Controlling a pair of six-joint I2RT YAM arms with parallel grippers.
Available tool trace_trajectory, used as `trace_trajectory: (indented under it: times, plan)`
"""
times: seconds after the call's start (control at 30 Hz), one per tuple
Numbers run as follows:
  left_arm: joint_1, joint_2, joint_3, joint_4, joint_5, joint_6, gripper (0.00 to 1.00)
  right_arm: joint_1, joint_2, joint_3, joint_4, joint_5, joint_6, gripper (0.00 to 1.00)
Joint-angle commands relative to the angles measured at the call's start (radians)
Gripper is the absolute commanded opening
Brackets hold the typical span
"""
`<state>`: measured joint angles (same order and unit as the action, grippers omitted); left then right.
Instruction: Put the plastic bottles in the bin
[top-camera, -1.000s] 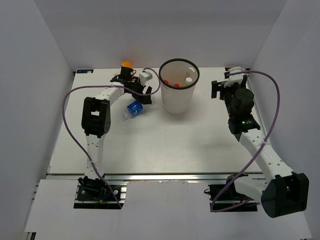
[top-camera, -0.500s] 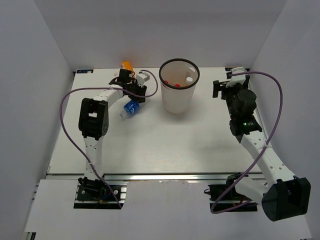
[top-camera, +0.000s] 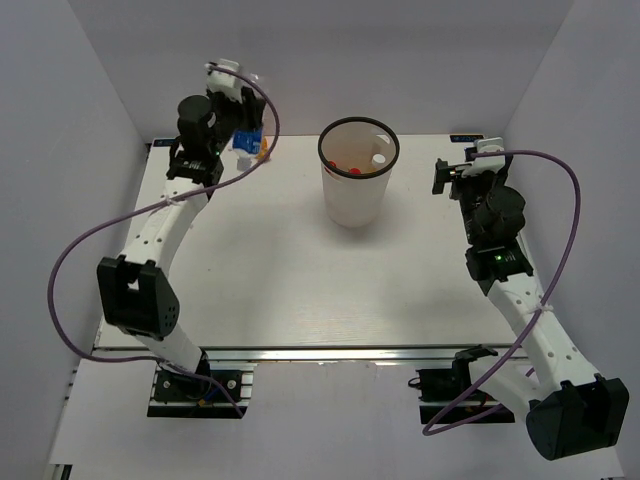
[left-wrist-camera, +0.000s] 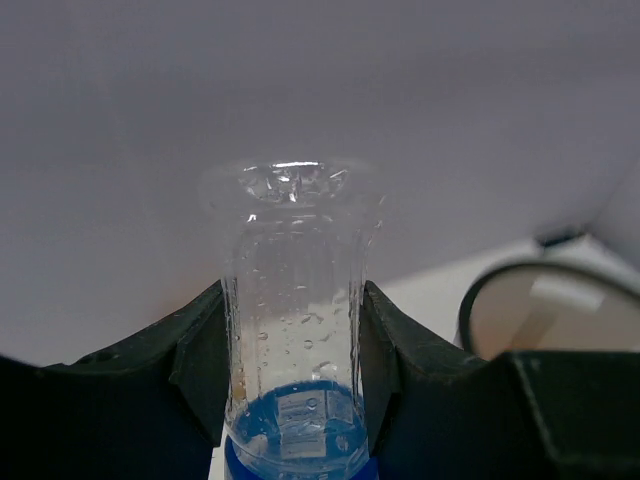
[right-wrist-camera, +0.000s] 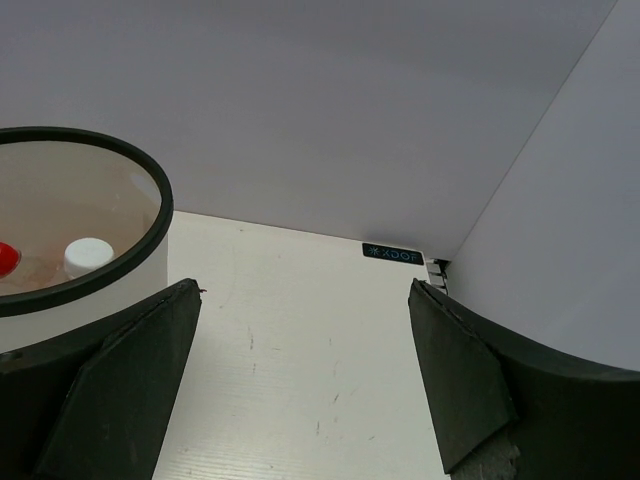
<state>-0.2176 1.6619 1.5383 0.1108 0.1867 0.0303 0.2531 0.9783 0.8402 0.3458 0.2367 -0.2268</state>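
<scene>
One clear blue-labelled bottle (left-wrist-camera: 295, 300) sits clamped between the closed fingers of the left tool (left-wrist-camera: 293, 400), held high at upper left of the overhead frame, left of the bin (top-camera: 355, 195). Beside the bin's right, the right tool (right-wrist-camera: 300, 370) gapes wide, gripping nothing.

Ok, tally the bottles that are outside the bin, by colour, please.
blue-label bottle: 1, gripped in the left pincer
orange bottle: 1, mostly hidden behind that pincer
total: 2
</scene>
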Motion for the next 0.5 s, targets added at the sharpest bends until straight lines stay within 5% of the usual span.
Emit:
trace_trajectory:
  times: [0.0, 0.3, 0.47]
  plan:
    - [0.001, -0.054, -0.026, 0.297, -0.142, -0.229, 0.2, -0.008, -0.018, -0.001, 0.056, 0.021, 0.001, 0.89]
    - [-0.034, 0.146, 0.213, 0.542, 0.019, -0.473, 0.23, -0.021, -0.009, 0.003, 0.048, 0.041, 0.023, 0.89]
    - [-0.153, 0.28, 0.432, 0.518, 0.069, -0.359, 0.2, -0.031, -0.003, 0.013, 0.036, 0.044, 0.021, 0.89]
